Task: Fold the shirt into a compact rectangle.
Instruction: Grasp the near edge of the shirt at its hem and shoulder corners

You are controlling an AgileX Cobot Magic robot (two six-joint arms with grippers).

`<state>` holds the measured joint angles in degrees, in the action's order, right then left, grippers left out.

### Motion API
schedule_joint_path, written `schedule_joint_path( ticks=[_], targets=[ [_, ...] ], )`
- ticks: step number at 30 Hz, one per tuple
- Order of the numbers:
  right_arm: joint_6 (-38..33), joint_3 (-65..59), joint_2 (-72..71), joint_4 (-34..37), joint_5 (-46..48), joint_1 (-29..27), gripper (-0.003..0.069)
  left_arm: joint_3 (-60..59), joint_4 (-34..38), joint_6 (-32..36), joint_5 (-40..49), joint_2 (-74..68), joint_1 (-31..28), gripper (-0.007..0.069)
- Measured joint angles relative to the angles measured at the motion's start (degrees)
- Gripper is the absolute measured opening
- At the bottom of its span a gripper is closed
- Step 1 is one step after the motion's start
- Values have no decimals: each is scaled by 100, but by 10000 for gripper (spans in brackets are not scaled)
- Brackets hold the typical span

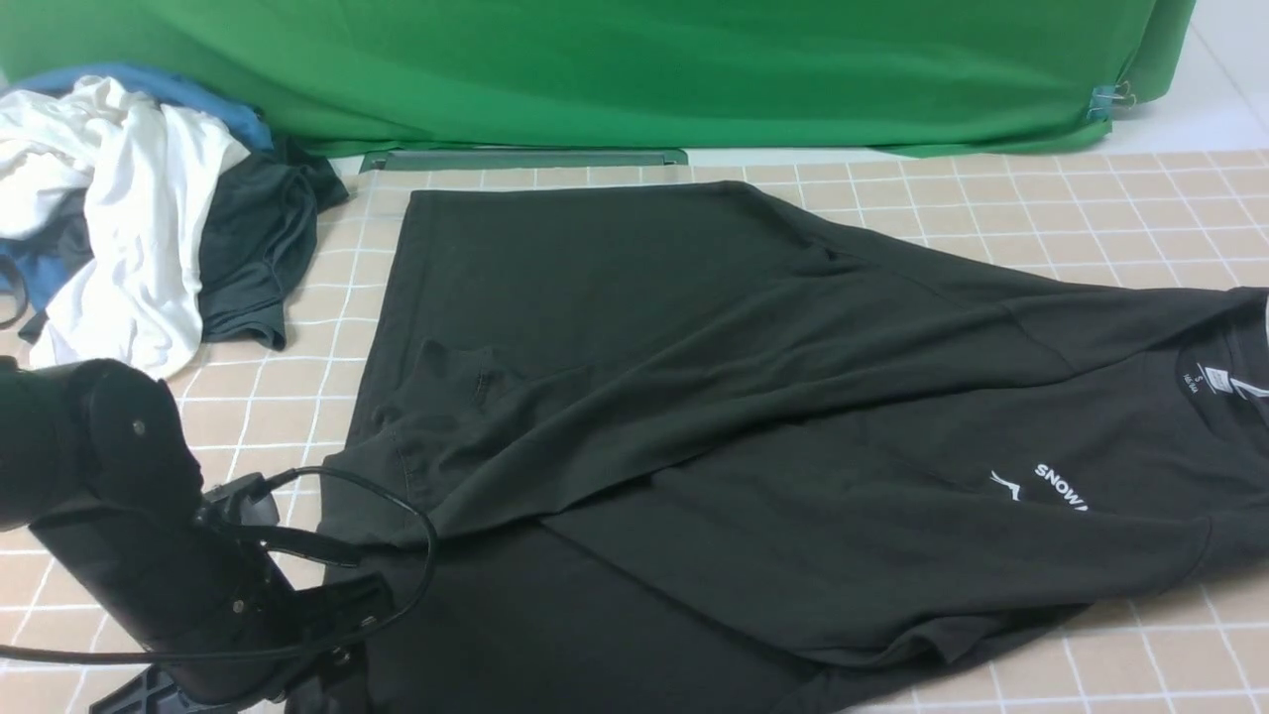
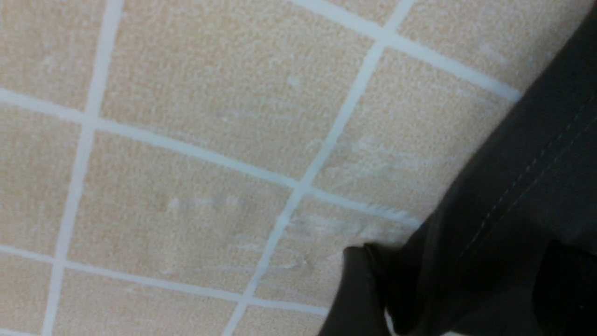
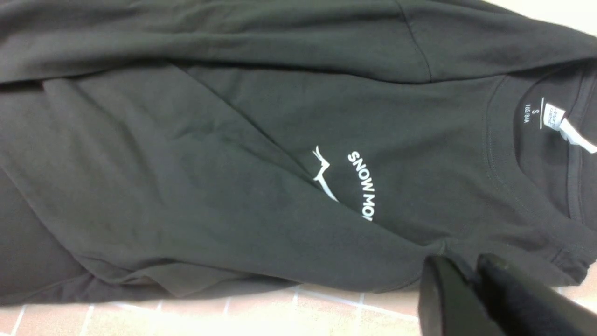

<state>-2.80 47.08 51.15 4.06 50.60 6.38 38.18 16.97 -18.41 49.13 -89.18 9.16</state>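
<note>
Well, closest to me is my left gripper (image 1: 329, 635), low at the near left corner, right at the edge of the shirt (image 1: 694, 416). Its jaws are apart. My left wrist camera sees both fingers at its lower edge, and the tan checked mat (image 2: 186, 140) and a stitched edge of the shirt lying on it. My right gripper (image 3: 471, 263) is at the near side of the shirt too, over by the neck end. Its fingers (image 3: 443, 294) are close together above the black cloth. The shirt lies spread over the middle of the mat, with its bottom end on my left and its neck on my right. A wide flap from the far side is folded over toward the middle, so it makes a long slanted line. That fold hides part of the white print (image 1: 1059, 486), and I can only read "SNOW MO". The neck label (image 1: 1214, 382) shows at the right edge. Farther back on the left is a pile of clothes, with a white garment (image 1: 129, 198), a dark grey garment (image 1: 253, 248) and something blue (image 1: 149, 84). Behind it all hangs a green cloth (image 1: 595, 69).
</note>
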Motion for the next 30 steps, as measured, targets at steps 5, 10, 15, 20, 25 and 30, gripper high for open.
schedule_joint_path(
  ticks=[5,10,15,20,25,30],
  targets=[
    [0,0,0,0,0,0,112,107,-79,58,218,-204,-18,341],
    [0,0,0,0,0,0,115,197,11,169,277,-206,-18,124],
    [0,0,0,0,281,0,124,188,309,370,50,-33,-5,28],
    [0,0,32,0,644,0,130,321,129,389,233,377,-5,28],
    [0,-18,314,-65,726,0,146,467,0,384,412,760,-5,29],
    [365,-417,1043,-658,631,0,206,467,-219,321,457,952,-5,29]
  ],
)
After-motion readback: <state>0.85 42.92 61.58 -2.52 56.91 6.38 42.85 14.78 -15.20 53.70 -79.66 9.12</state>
